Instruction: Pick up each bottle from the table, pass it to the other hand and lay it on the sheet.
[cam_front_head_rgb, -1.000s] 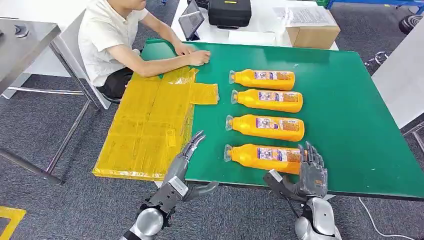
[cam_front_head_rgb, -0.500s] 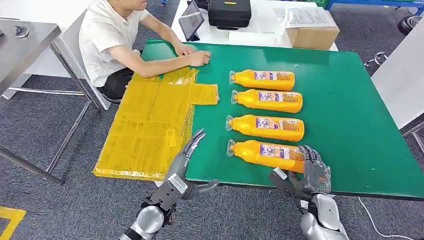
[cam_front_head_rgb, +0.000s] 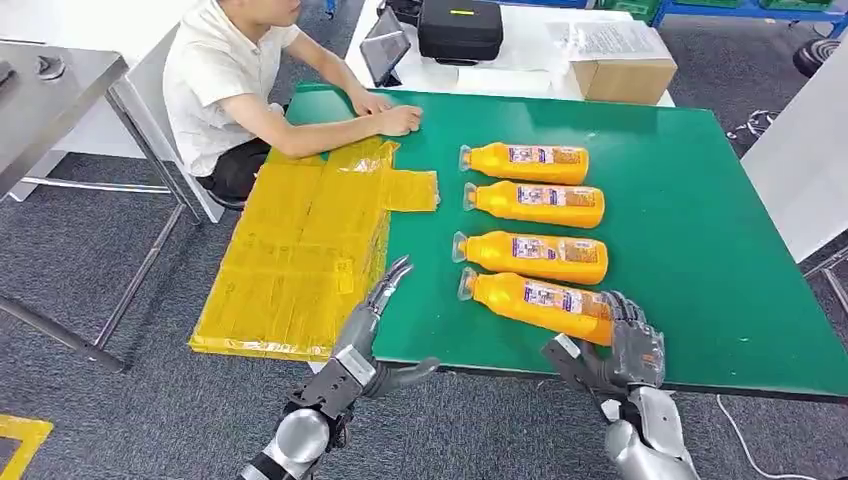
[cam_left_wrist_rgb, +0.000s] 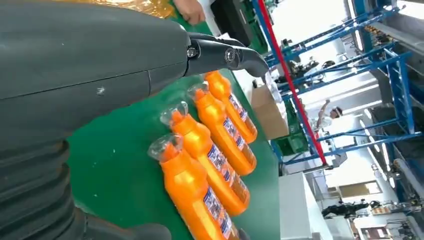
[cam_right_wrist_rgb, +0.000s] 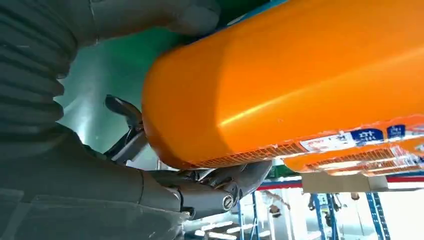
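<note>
We find the right hand (cam_front_head_rgb: 628, 347) clamped on the base of the nearest bottle (cam_front_head_rgb: 537, 302) of 4, still lying on the table (cam_front_head_rgb: 700, 250); left hand (cam_front_head_rgb: 372, 318) empty, fingers apart. We judge such an end grip could let it slip.

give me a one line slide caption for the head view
Right hand grips the base of the nearest orange bottle on the green table; open left hand waits beside the yellow sheet.
</note>
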